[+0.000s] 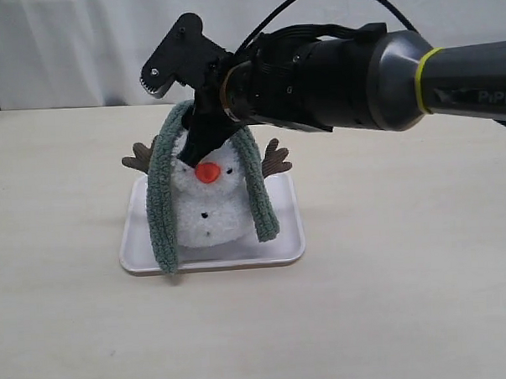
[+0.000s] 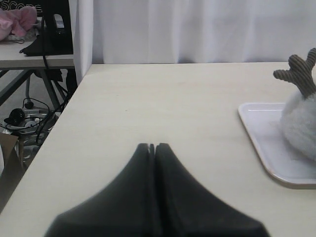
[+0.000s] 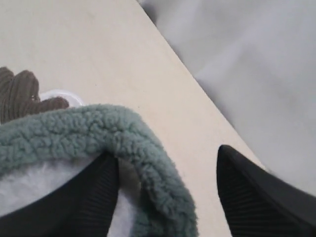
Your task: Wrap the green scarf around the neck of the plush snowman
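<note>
Straddling the green scarf [image 3: 89, 129], right tool [image 3: 165, 155] parted; left tool [image 2: 152, 146] closed.

Free table [image 1: 409, 300] around tray [image 1: 239, 261], arm [image 1: 357, 80] overhead

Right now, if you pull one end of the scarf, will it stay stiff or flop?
Probably floppy: the scarf bends over the snowman's head and both ends hang limp. It looks fuzzy, so it may cling to the plush rather than slide. A hard tug might tip the fluffy, light-looking snowman on its tray.
</note>
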